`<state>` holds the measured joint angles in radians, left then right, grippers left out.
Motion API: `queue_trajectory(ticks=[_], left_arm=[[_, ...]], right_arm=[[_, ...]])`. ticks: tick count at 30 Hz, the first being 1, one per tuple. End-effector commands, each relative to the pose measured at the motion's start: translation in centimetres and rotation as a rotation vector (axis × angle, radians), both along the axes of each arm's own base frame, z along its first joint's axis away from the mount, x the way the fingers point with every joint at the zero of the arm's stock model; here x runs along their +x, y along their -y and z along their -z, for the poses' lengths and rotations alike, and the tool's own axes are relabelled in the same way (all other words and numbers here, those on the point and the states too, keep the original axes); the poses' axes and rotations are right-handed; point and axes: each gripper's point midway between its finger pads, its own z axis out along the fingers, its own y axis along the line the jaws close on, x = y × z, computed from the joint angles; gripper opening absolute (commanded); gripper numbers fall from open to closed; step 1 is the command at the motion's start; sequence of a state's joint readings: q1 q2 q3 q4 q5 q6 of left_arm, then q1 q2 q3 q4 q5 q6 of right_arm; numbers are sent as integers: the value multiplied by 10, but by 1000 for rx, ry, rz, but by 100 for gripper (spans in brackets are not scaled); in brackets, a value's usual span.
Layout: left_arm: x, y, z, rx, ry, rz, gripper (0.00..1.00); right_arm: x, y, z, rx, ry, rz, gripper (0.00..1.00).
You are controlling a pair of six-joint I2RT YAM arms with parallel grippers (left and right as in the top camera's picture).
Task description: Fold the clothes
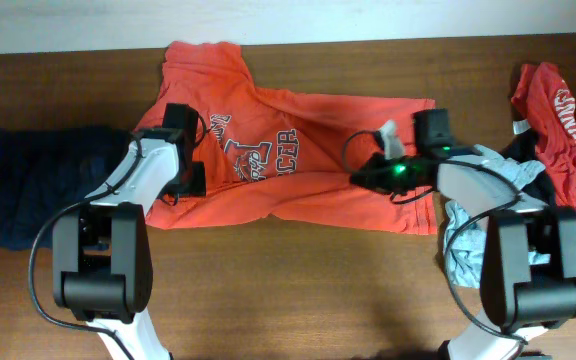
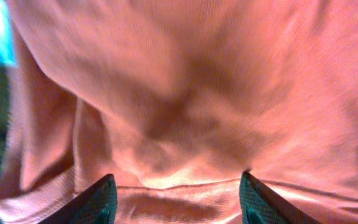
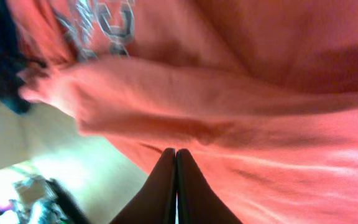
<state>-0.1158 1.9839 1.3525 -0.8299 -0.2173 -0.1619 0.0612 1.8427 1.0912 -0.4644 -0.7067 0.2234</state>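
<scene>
A navy garment point(image 1: 43, 185) lies crumpled at nine o'clock on the wooden table point(image 1: 298, 290). The orange-red T-shirt point(image 1: 308, 115) spreads across the middle. It is thin, matte jersey, rumpled into shallow ridges, with its grey-white chest print point(image 1: 258, 150) face up.

The left gripper point(image 2: 179, 199) hovers at the shirt's nine o'clock edge, jaws apart around a soft hump of cloth, nothing pinched. To do this step well, I judge it should sink until both fingers bracket one clean fold, then clamp fully before lifting.

The right gripper point(image 3: 176, 155), at the shirt's three o'clock side, is clenched tight, its tips above a long rolled fold. I cannot tell whether cloth is nipped there. Both arms should travel together, keeping the edge taut so the crease lands straight; limp knit sags and twists otherwise.

At three o'clock on the table a pale grey-blue garment point(image 1: 463, 240) and another red printed tee point(image 1: 568, 120) lie heaped.
</scene>
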Motion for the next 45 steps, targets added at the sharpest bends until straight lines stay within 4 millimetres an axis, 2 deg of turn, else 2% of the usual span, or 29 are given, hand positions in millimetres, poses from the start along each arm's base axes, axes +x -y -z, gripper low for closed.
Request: queue_trajectory(ticks=[1,4,7,11,12,16,18,19,20,21,25,28,30,33,36,37,38,39,41,43,45], left_arm=[[25,6,-44,-45,132,-8,67],[29,9,-48,-65,153,0,67],[41,22,-42,-129,190,41,67],[59,33,-34,-172,238,95,67],[60,33,-17,-168,211,113,67],[59,33,15,-164,159,114,66],[60,33,24,-163,148,112,66],[60,32,28,-162,144,111,66],[61,27,28,-138,148,103,65],[61,23,28,-117,149,98,63],[61,-2,26,-27,148,60,62],[59,-21,27,-29,142,16,62],[60,-26,26,-34,147,4,63],[69,-26,13,-35,164,3,63],[81,-24,-30,-48,190,6,63],[84,-15,-59,-92,202,17,64],[82,-9,-78,-127,207,26,64],[80,-5,-87,-145,208,29,70],[68,6,-106,-200,195,17,73],[52,13,-108,-253,144,-32,76],[30,23,-101,-318,51,-78,75]], right_arm=[[-1,0,9,-209,65,-58,4],[-8,1,18,-299,50,-77,4],[-24,-3,22,-321,13,-131,4],[-34,8,30,-383,-40,-126,4],[-37,16,37,-428,-63,-120,4],[-39,17,45,-435,-84,-124,4],[-41,24,51,-474,-118,-87,4],[-44,36,58,-536,-157,-49,4],[-51,51,64,-612,-208,-2,5],[-54,59,67,-650,-237,32,4],[-70,90,69,-785,-358,207,4],[-74,97,69,-793,-386,238,4],[-71,95,69,-783,-365,205,4],[-71,95,68,-778,-359,188,4],[-65,94,58,-767,-325,201,4],[-59,91,44,-744,-281,206,4],[-55,84,34,-705,-242,182,4],[-53,80,28,-683,-221,169,4],[-47,69,6,-613,-149,154,9],[-44,65,-7,-585,-114,161,18],[-43,66,-11,-582,-98,167,25]])
